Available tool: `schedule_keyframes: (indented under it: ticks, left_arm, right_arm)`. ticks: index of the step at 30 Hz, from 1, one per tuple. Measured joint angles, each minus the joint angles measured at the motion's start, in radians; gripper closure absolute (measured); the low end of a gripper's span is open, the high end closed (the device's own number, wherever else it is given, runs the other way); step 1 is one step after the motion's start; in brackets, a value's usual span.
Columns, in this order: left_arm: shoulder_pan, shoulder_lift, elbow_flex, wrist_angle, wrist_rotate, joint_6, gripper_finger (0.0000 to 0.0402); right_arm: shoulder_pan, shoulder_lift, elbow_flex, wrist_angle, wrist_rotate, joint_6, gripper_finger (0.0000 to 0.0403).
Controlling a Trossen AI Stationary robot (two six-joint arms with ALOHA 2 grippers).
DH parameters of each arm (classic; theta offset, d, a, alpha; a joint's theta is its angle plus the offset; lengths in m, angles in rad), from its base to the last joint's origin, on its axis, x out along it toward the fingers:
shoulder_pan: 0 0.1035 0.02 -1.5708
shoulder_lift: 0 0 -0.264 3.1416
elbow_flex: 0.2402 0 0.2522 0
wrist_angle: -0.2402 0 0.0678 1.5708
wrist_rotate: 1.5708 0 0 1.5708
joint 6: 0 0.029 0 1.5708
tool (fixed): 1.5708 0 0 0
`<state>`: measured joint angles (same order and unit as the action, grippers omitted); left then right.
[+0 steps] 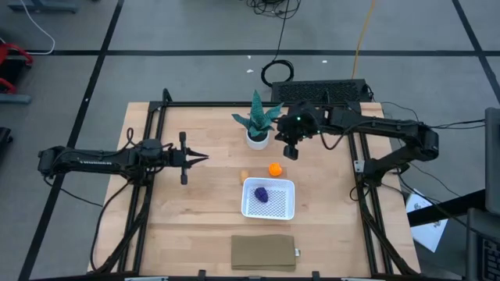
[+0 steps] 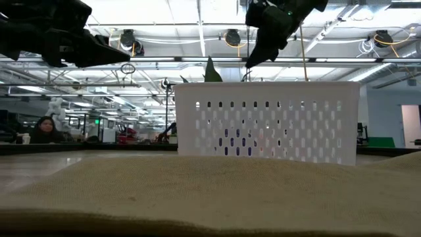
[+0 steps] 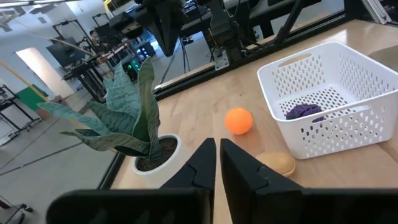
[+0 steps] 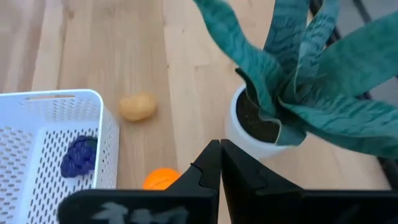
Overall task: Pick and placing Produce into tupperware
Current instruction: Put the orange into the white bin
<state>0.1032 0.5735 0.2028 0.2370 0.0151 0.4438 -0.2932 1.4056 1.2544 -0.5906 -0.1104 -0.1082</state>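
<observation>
White perforated plastic tupperware basket (image 1: 269,198) holds the dark purple lump (image 1: 261,193). Round bright orange ball (image 1: 274,168) and small tan-orange piece (image 1: 244,175) lie on wood beside it. Right gripper (image 1: 291,151) hovers beside the potted plant, fingers together, empty. Left gripper (image 1: 195,158) raised, closed.

Table: light wooden top (image 1: 203,211)
Centre: white tupperware (image 1: 283,204)
Beside it: orange ball (image 1: 274,168), tan piece (image 1: 244,175)
Far side: potted plant (image 1: 257,122)
Near edge: tan pad (image 1: 263,252)
</observation>
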Motion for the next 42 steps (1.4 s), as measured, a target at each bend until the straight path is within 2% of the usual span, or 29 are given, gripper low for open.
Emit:
schedule_keyframes:
  ticks: [13,22,30,34,42]
  left_arm:
    - [0.000,0.000,0.000,0.000,-0.017,-0.001,0.0397]
    - [0.000,0.000,0.000,0.001,-0.017,-0.001,0.0374]
    - [0.000,0.000,0.000,0.001,-0.017,-0.003,0.0391]
    - [0.000,0.000,0.000,0.001,-0.017,-0.003,0.0400]
    - [0.000,0.000,0.000,0.001,-0.017,-0.003,0.0377]
  right_arm:
    - [-0.002,0.098,0.084,-0.177,0.000,0.016,0.0393]
    - [0.007,0.130,0.087,-0.183,-0.025,-0.013,0.0393]
    - [0.007,0.131,0.086,-0.177,-0.026,-0.012,0.0386]
    - [0.007,0.131,0.086,-0.177,-0.027,-0.018,0.0346]
    - [0.007,0.130,0.086,-0.154,-0.029,0.000,0.0215]
